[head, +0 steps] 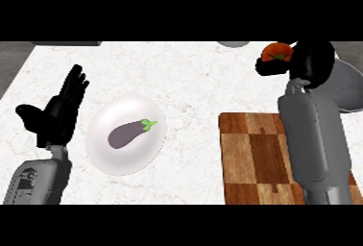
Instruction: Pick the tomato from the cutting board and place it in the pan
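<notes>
The right hand (306, 60) hides much of the tomato (276, 51), and the hand and wrist cover the left part of the pan (349, 86).

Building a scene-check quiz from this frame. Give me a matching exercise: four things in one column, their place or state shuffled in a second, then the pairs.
Things:
1. tomato
2. eggplant
3. cutting board
4. left hand

Place or state:
A. lying on the white plate
B. open, fingers up, at the view's left
C. held in the right hand, near the grey pan
D. on the counter under the right forearm, nothing visible on it

Pairs: 1-C, 2-A, 3-D, 4-B
</notes>
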